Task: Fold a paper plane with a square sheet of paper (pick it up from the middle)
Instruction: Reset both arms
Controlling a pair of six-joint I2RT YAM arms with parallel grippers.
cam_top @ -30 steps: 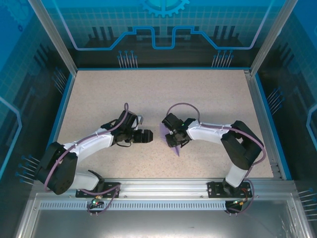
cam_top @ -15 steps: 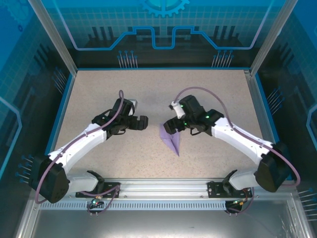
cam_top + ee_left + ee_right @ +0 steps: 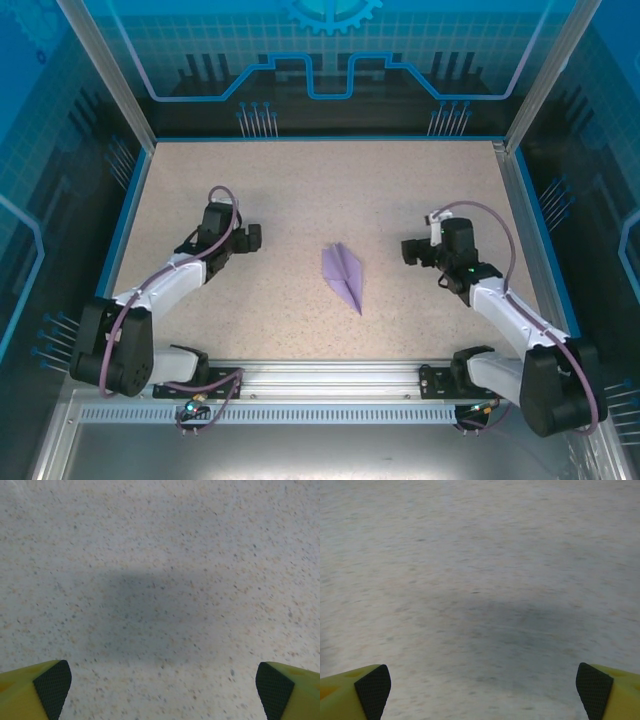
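Grippers empty, plane folded and lying free

The left gripper and right gripper both gape fully, holding nothing, each over bare speckled table and well apart from the paper plane, which lies flat near the table's middle, nose toward the near edge. Folding looks complete; I judge the next move only needs the arms parked clear. Blue-lit panelled walls enclose the table.

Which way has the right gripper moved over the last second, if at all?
Yes. The right gripper has pulled back off the paper plane toward the table's right edge, and its jaws are now open and empty.
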